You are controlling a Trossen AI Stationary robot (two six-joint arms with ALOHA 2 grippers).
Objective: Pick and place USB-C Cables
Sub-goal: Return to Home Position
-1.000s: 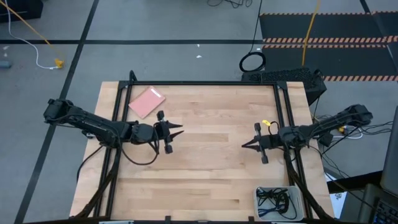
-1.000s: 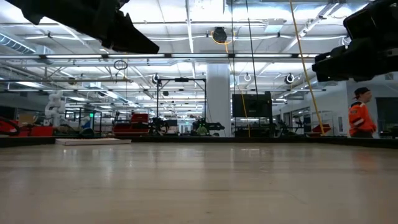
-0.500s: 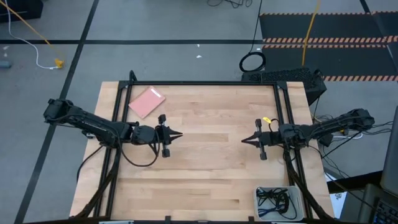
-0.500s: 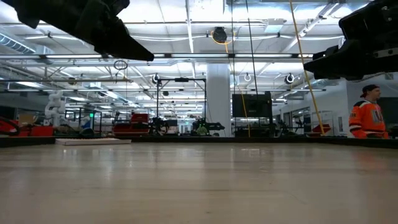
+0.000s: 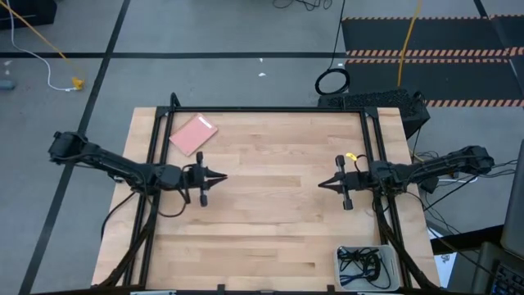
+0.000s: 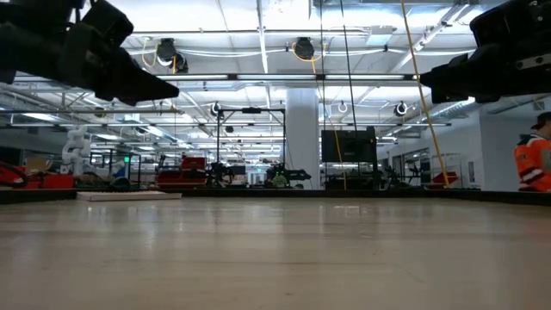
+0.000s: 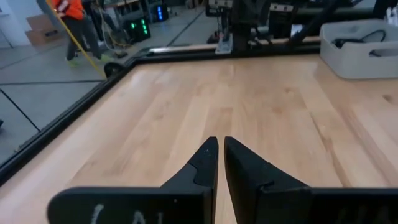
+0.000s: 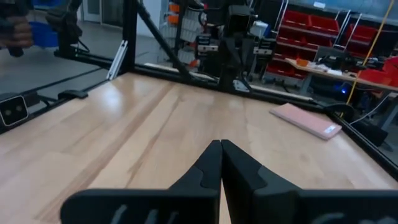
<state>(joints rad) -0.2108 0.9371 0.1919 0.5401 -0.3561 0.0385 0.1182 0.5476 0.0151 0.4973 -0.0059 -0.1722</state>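
You'll find the USB-C Cables heaped in the bin at lower right. At mid-frame the left gripper and right gripper hover, fingers pressed together.

Overhead cam down, low cam level, both on table.

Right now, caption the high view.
Left gripper and right gripper hover shut over the table; USB-C cables lie in the corner bin.

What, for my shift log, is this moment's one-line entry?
cables in bin | left gripper shut, empty, above table | right gripper shut, empty, above table
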